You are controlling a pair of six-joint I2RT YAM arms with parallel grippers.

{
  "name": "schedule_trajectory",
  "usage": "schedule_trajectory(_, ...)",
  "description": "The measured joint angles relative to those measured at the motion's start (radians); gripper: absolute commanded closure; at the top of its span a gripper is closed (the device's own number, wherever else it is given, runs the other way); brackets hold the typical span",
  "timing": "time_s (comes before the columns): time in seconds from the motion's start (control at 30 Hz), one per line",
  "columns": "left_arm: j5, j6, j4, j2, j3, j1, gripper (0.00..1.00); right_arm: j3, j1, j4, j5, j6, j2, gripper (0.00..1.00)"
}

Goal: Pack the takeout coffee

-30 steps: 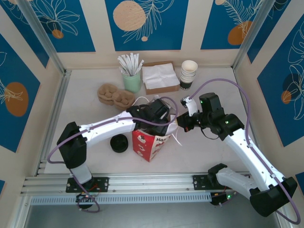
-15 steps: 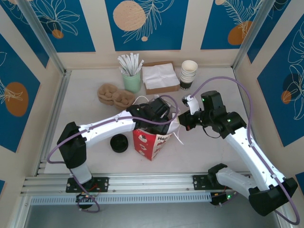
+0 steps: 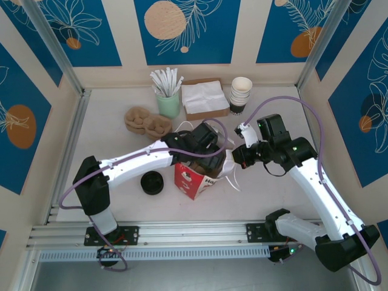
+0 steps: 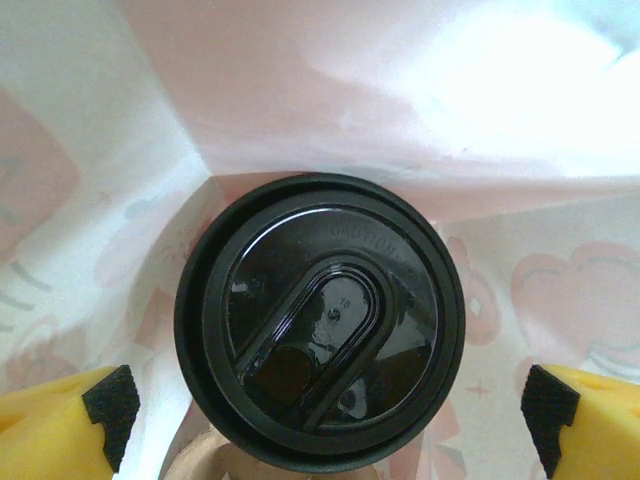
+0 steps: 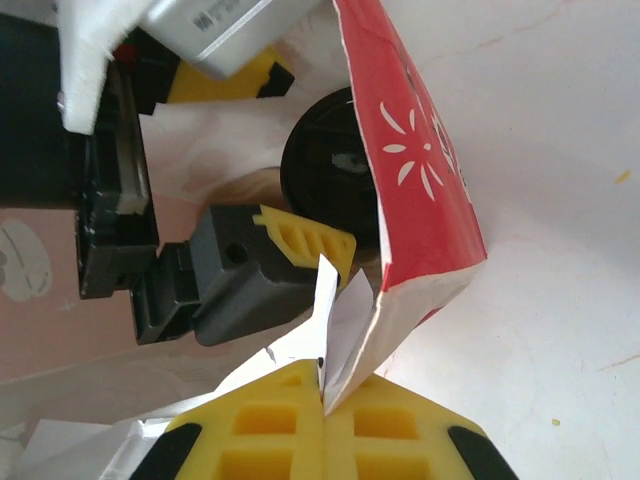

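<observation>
White counter [image 3: 109, 139], blue floral wall panels [image 3: 182, 30]. One red bag [image 3: 193, 180], its rim clenched by the right pincer [image 5: 322, 400]; one takeout coffee [image 4: 320, 320] sits inside, between the fingers of the released left pincer [image 4: 330, 408]. One loose lid [image 3: 152, 182] left of it, one cup stack [image 3: 241, 95] beyond.

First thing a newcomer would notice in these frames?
The coffee, its black lid seen from straight above inside the red bag, with the left gripper open wide and clear of it on both sides. Next, the right gripper shut on the bag's rim, mid-table in the top view.
</observation>
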Motion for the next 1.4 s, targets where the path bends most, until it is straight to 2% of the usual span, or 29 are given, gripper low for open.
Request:
schedule_trajectory(0.27,0.049,-0.015,0.023,-0.005,0.024,0.001,0.04,0.036,-0.006,-0.035,0.018,0.000,0.050,1.00)
schedule_trajectory(0.83,0.311,-0.018,0.127,-0.100,0.038,0.007,0.09,0.191,-0.098,-0.108,-0.006,0.012,0.183,1.00)
schedule_trajectory(0.97,0.383,-0.019,0.134,-0.098,0.100,0.010,0.09,0.216,-0.111,-0.116,-0.026,0.011,0.207,1.00)
schedule_trajectory(1.1,0.424,-0.019,0.134,-0.086,0.236,0.024,0.09,0.219,-0.120,-0.115,-0.053,-0.002,0.215,1.00)
schedule_trajectory(1.27,0.401,-0.018,0.098,-0.064,0.445,0.086,0.09,0.217,-0.122,-0.099,-0.115,-0.042,0.209,1.00)
schedule_trajectory(1.4,0.274,-0.021,0.029,-0.064,0.566,0.164,0.10,0.192,-0.122,-0.050,-0.180,-0.071,0.183,1.00)
